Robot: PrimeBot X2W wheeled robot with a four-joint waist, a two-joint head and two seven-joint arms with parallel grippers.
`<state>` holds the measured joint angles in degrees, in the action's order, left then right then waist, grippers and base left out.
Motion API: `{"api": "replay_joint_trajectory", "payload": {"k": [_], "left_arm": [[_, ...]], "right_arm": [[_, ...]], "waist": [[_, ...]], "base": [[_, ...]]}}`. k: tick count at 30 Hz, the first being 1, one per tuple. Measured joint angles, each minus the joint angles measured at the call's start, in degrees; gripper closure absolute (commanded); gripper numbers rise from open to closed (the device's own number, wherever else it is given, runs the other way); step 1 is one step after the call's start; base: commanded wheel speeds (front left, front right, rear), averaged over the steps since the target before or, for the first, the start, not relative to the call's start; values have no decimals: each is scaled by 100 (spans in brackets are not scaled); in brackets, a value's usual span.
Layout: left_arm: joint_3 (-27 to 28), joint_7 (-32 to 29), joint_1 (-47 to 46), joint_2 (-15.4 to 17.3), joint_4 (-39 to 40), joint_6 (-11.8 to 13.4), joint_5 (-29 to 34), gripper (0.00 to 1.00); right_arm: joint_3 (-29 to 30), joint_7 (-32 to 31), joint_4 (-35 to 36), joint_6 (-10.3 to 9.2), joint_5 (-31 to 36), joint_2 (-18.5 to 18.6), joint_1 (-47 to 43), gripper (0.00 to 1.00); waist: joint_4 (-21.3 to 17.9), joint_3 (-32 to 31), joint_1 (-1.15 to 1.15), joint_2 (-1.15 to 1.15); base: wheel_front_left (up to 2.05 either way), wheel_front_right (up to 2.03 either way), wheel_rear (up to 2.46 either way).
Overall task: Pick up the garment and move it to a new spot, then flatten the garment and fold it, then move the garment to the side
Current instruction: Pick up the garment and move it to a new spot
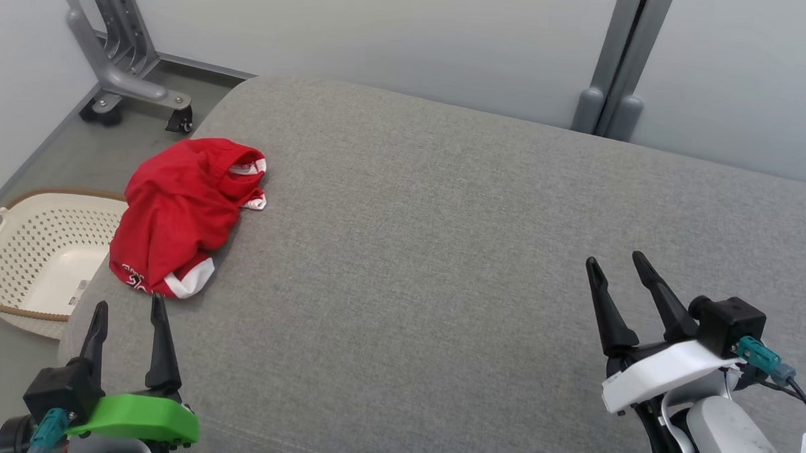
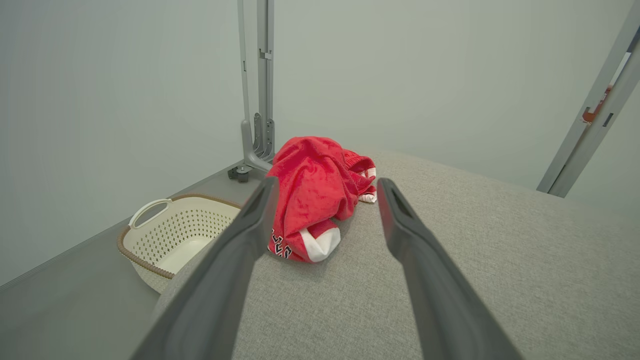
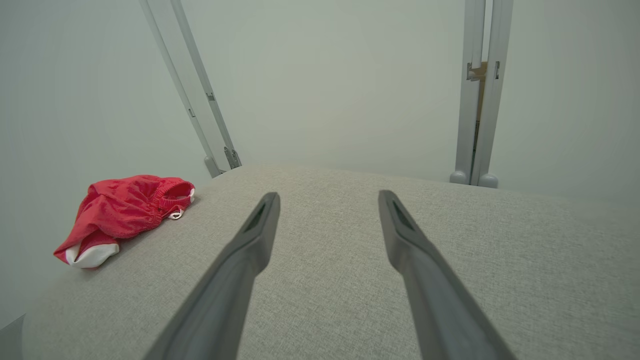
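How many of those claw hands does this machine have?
2. The left gripper sits at the head view's lower left, just short of the red garment; the right gripper at the lower right, over the grey cushion. Both are open.

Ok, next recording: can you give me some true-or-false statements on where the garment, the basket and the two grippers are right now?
1. The red shorts lie crumpled near the left edge of the grey padded surface. True.
2. The left gripper is shut on the shorts. False: it is open, just short of them, and holds nothing.
3. The right gripper is open over bare padding, far from the shorts. True.
4. The shorts sit inside the cream laundry basket. False: the basket stands on the floor beside the surface, and the shorts are on the surface.
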<state>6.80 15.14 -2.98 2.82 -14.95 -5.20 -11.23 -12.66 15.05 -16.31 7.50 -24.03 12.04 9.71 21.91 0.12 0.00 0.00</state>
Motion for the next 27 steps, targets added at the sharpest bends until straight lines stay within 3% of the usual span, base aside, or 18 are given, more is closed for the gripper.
{"api": "replay_joint_trajectory", "payload": {"k": [10, 15, 20, 27], "left_arm": [[62, -172, -162, 14, -220, 41, -162, 0], [53, -781, -859, 288, -13, 19, -235, 0], [248, -1811, -1717, 723, 34, 24, -477, 0], [677, -2899, -2792, 1266, -736, 15, -1106, 0]], "right_arm": [[-114, 0, 46, 0, -9, 3, 36, 0], [-92, 0, 181, 0, -11, 134, 146, 0], [-137, 0, 298, 0, -10, 257, 374, 0], [-297, 0, 391, 0, -36, 348, 732, 0]], "waist": [[25, 62, 0, 0], [-40, 244, 0, 0], [-151, 546, 0, 0], [-436, 1088, 0, 0]], "base": [[0, 0, 0], [0, 0, 0], [0, 0, 0], [0, 0, 0]]}}
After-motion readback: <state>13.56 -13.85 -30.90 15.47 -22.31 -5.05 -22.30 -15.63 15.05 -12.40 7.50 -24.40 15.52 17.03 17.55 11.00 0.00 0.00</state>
